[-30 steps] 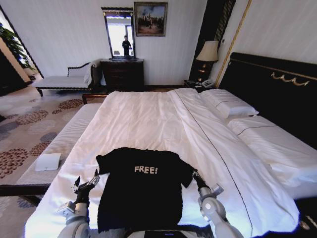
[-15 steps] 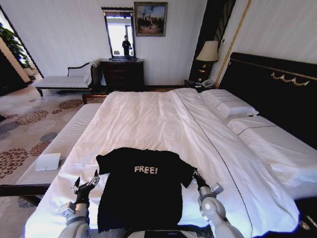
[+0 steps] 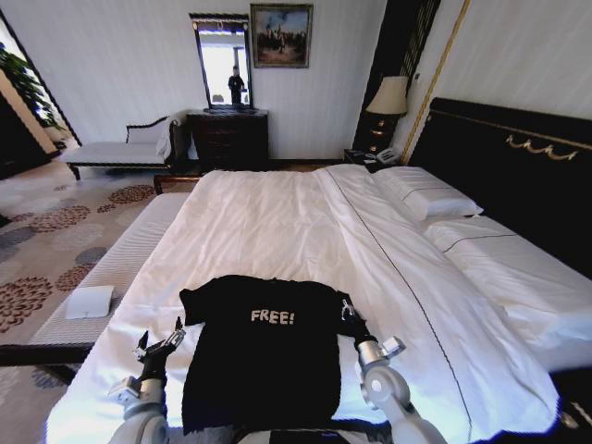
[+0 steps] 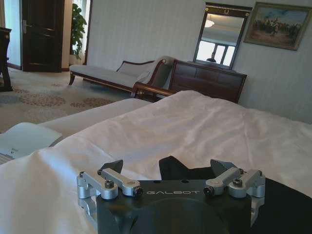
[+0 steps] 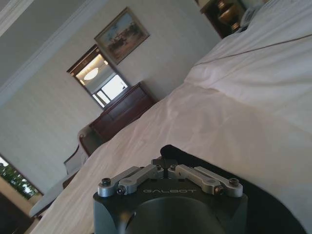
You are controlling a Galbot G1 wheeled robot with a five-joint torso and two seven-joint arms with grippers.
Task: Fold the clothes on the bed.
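The clothes, one black T-shirt [image 3: 264, 356] with white "FREE!" lettering, lie flat at the near side of the bed [image 3: 277, 227], chest up. My right gripper [image 3: 348, 312] is at the shirt's right sleeve, shut on its edge. In the right wrist view its fingers [image 5: 164, 165] meet on the black cloth [image 5: 265, 197]. My left gripper [image 3: 162, 339] hovers open just left of the shirt's left side, apart from it. The left wrist view shows the shirt [image 4: 287, 204] just beyond the spread jaws.
White pillows [image 3: 435, 196] and a black headboard [image 3: 518, 157] are at the right. A pale bench [image 3: 120, 264] with a white pad [image 3: 90, 301] runs along the bed's left. A chaise [image 3: 120, 151] and a dark dresser [image 3: 228, 137] stand by the far wall.
My right gripper has moved forward and inward, drawing the shirt's right sleeve in toward the body. The left arm has not moved.
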